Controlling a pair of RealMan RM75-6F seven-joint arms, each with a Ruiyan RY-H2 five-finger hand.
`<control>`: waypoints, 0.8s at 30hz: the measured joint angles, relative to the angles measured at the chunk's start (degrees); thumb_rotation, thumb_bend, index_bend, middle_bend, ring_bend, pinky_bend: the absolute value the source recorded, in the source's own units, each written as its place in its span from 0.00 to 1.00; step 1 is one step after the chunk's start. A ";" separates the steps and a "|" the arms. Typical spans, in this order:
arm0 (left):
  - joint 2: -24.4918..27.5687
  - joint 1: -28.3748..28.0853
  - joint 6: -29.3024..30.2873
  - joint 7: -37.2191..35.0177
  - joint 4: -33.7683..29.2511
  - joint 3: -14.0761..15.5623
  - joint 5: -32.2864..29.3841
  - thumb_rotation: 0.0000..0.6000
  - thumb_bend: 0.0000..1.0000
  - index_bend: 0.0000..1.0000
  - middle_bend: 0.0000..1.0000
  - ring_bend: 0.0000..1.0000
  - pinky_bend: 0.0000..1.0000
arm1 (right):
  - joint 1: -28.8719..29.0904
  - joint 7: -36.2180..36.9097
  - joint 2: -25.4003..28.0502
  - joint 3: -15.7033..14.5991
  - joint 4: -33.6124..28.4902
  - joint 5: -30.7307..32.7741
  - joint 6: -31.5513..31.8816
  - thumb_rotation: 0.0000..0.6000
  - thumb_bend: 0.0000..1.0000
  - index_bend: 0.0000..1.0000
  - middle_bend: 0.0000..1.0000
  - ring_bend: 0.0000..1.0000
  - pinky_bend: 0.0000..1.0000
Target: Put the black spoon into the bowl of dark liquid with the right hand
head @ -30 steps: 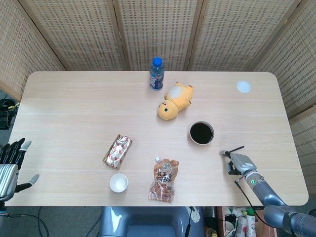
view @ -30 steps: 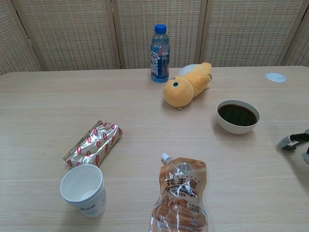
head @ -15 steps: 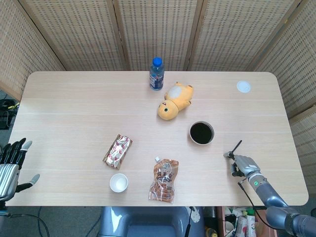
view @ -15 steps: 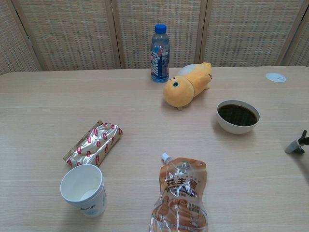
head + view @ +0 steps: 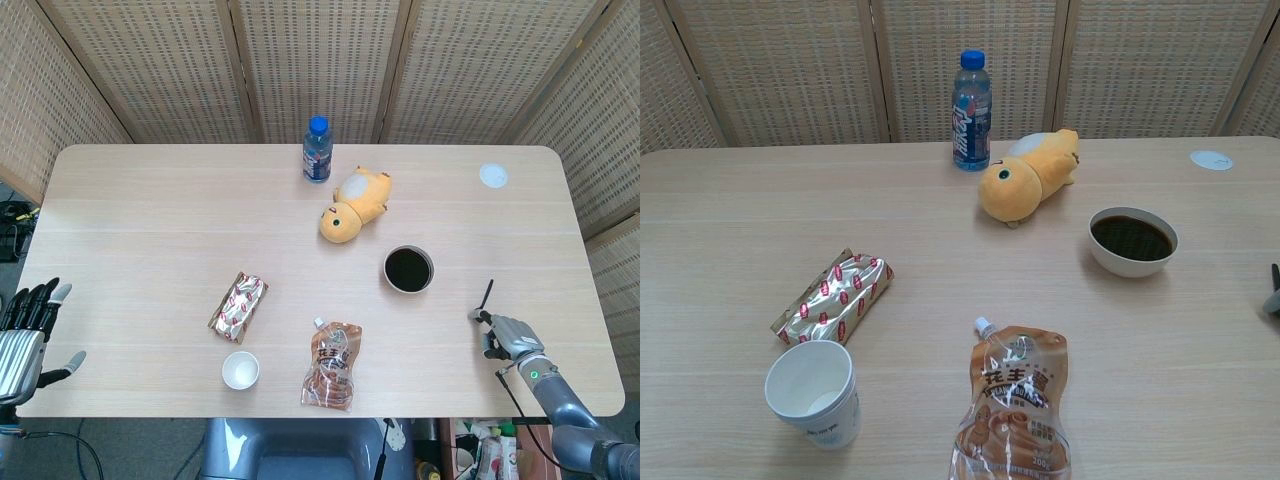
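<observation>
The bowl of dark liquid (image 5: 408, 270) (image 5: 1132, 240) stands right of the table's middle. My right hand (image 5: 510, 335) is near the front right corner, a short way right of and nearer than the bowl. It holds the black spoon (image 5: 486, 297), a thin dark stick whose free end points toward the far side. In the chest view only a dark sliver of the spoon (image 5: 1274, 277) shows at the right edge. My left hand (image 5: 25, 325) hangs off the table's front left corner, fingers spread, holding nothing.
A blue-capped bottle (image 5: 317, 150) and a yellow plush toy (image 5: 355, 204) stand behind the bowl. A foil snack packet (image 5: 238, 305), white paper cup (image 5: 240, 370) and brown pouch (image 5: 333, 365) lie front centre. A white disc (image 5: 493, 176) sits far right.
My right hand has drawn back toward the front right corner, away from the bowl. The spoon's free end swung from pointing sideways to pointing away from me.
</observation>
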 measured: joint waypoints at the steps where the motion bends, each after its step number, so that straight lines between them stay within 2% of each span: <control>1: 0.00 0.00 0.01 0.03 -0.03 -0.01 -0.02 1.00 0.23 0.01 0.00 0.00 0.00 | -0.07 0.19 0.08 0.05 -0.03 -0.17 0.04 1.00 0.90 0.21 0.91 0.96 1.00; 24: -0.05 0.03 0.18 -0.44 0.11 0.27 0.23 1.00 0.23 0.01 0.00 0.00 0.00 | -1.17 1.21 -0.28 -0.49 2.02 -0.67 -0.55 1.00 0.91 0.22 0.91 0.96 1.00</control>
